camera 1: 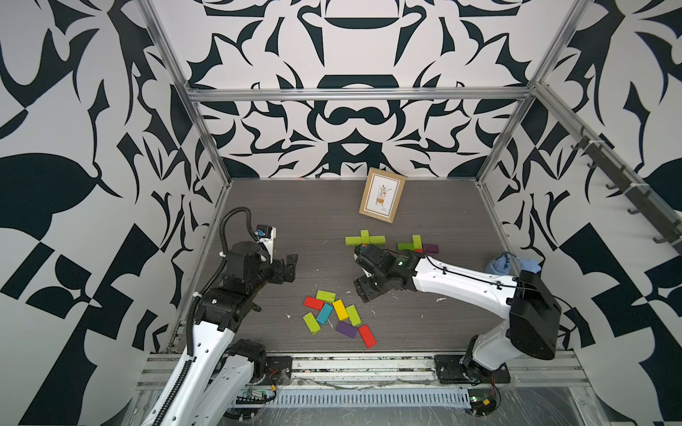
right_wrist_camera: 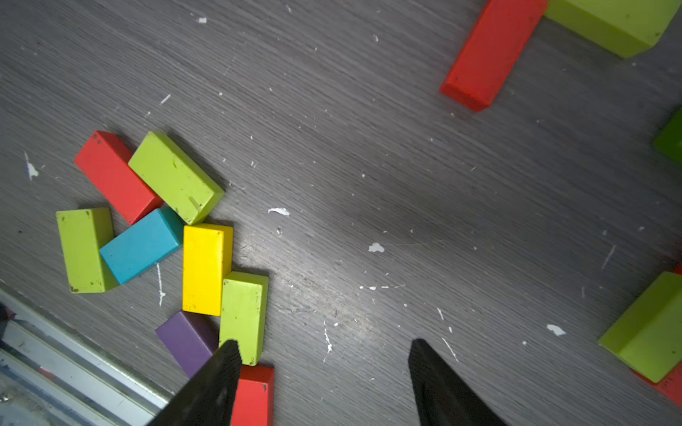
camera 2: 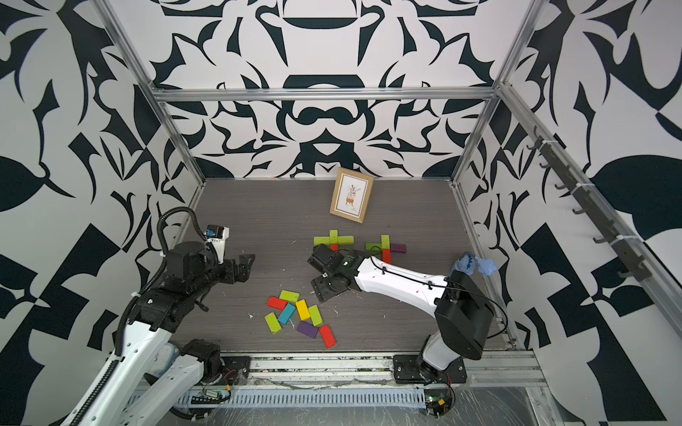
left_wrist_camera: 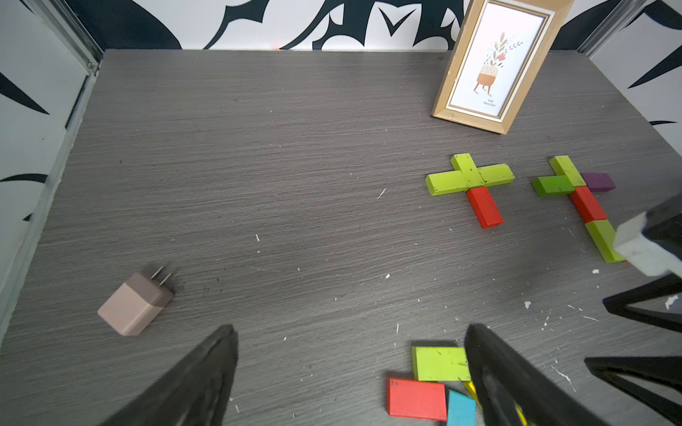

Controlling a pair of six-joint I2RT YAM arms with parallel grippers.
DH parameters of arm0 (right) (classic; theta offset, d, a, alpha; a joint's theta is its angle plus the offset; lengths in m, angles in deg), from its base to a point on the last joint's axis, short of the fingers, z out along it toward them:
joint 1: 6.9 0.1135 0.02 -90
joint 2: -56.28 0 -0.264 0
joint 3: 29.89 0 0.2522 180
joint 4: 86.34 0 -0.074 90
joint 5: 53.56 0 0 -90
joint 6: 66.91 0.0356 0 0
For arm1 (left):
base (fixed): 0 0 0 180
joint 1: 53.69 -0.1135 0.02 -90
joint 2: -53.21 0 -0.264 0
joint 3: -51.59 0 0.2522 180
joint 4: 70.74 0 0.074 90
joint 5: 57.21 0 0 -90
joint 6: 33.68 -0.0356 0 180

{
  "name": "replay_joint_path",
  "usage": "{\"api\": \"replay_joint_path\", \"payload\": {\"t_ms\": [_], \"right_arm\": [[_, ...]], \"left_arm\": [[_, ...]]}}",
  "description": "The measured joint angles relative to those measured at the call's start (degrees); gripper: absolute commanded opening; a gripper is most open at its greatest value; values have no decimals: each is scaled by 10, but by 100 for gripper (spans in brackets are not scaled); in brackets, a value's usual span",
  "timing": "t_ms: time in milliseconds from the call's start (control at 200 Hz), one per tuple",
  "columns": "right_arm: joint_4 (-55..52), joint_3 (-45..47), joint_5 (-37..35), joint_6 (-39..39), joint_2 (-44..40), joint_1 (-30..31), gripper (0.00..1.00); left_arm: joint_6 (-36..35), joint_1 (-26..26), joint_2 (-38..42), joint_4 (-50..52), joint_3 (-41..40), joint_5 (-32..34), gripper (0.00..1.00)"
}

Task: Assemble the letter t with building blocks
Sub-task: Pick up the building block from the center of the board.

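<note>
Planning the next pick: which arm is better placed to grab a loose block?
Probably right: the right end effector hangs open and empty between the loose blocks and the shorter t.

Picture frame standing — wall charger lying.

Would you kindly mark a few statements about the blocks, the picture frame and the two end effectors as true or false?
1. The picture frame stands near the back wall. True.
2. The right end effector grips the yellow block. False: its jaws stand apart and empty, and the yellow block lies in the loose pile.
3. A red block forms the stem below the lime green crossbar. True.
4. The left end effector is shut. False: it is open and empty.
5. The plug-in charger lies among the loose blocks. False: it lies alone, well apart from them.
</note>
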Motion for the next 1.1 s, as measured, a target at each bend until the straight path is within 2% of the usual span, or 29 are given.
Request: {"api": "replay_joint_path", "payload": {"t_ms": [330, 760, 1100], "right_arm": [[19, 1, 14, 23, 50, 36, 69], [21, 1, 26, 40, 91, 60, 56], [25, -2, 51, 45, 126, 78, 56]], "left_arm": [[3, 0, 0, 0, 0, -2, 100], [3, 0, 0, -1, 0, -3, 100], [3, 0, 0, -1, 0, -3, 100]]}}
